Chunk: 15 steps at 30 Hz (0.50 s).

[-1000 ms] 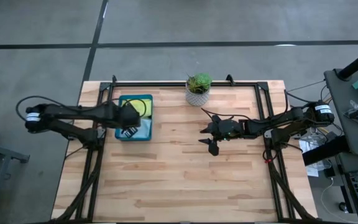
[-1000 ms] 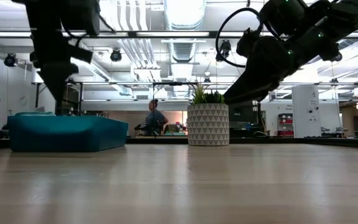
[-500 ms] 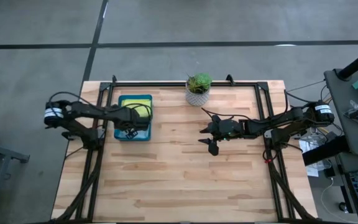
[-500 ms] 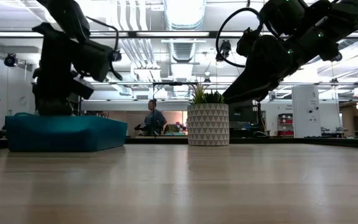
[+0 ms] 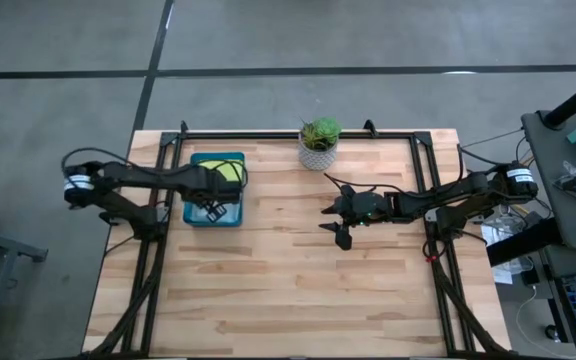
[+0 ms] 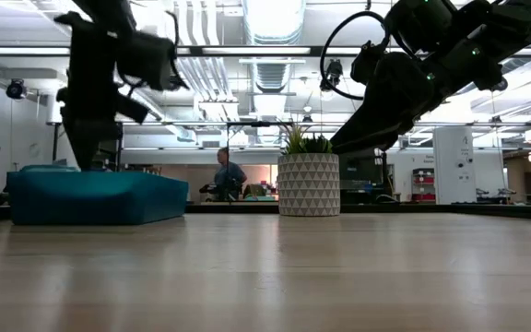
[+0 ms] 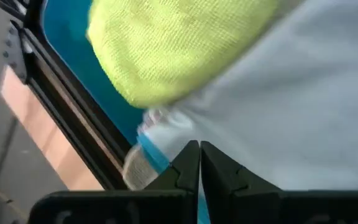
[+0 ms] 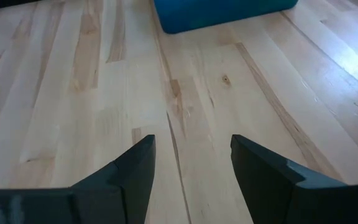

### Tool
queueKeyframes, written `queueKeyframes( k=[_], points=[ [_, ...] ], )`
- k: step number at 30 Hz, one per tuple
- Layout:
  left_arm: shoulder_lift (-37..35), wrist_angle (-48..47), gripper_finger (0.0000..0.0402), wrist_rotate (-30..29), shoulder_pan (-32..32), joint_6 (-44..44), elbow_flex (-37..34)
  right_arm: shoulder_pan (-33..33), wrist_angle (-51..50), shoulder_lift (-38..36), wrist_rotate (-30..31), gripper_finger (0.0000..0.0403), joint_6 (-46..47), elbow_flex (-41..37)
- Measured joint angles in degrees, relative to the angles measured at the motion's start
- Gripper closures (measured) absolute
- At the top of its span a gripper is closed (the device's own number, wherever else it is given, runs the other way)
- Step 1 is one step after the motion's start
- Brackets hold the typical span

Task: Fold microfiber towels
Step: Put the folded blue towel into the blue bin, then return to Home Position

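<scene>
The left gripper [image 5: 211, 208] hangs over the rigid dark teal plastic tray [image 5: 196, 218] near the table's left rear corner, its two dark fingers [image 7: 188, 167] pressed flat against each other with nothing visibly caught between them. Its wrist view looks down at close range into the tray: the fingertips point at a pale grey microfiber towel [image 7: 303, 106] that fills most of the frame, and a rounded heap of lime green microfiber towel [image 7: 173, 43] lies over the grey one just beyond. A small white scrap, perhaps a tag [image 7: 160, 127], sits beside the fingertips, with the tray's teal wall [image 7: 73, 56] past it. From above, the green cloth [image 5: 230, 172] shows at the tray's far right corner; the remaining towels cannot be made out under the arm. In the low view the left arm comes down behind the tray's near wall [image 6: 100, 198].

The right gripper [image 5: 336, 222] hovers over the bare wooden table [image 5: 298, 280] right of centre, well apart from the tray, fingers [image 8: 135, 171] partly open and holding nothing. Its wrist view looks across light planks toward the tray's edge [image 8: 222, 12].

A small green plant in a white patterned pot [image 5: 319, 143] stands at the table's rear edge, between the two arms. In the low view a person [image 6: 228, 175] is in the room far behind.
</scene>
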Motion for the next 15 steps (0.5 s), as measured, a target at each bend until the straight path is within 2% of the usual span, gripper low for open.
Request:
queueKeyframes(
  k=[6, 15],
  points=[
    [-4.4, -2.1, 0.0401, 11.5, -1.1, -0.5, 0.8, 0.0, 0.0, 0.0, 0.0, 0.0204, 0.4, -0.1],
    [-3.4, -2.3, 0.0402, 12.0, -2.4, -4.7, -3.8, 0.0, 0.0, 0.0, 0.0, 0.0204, 0.9, -0.7]
  ],
)
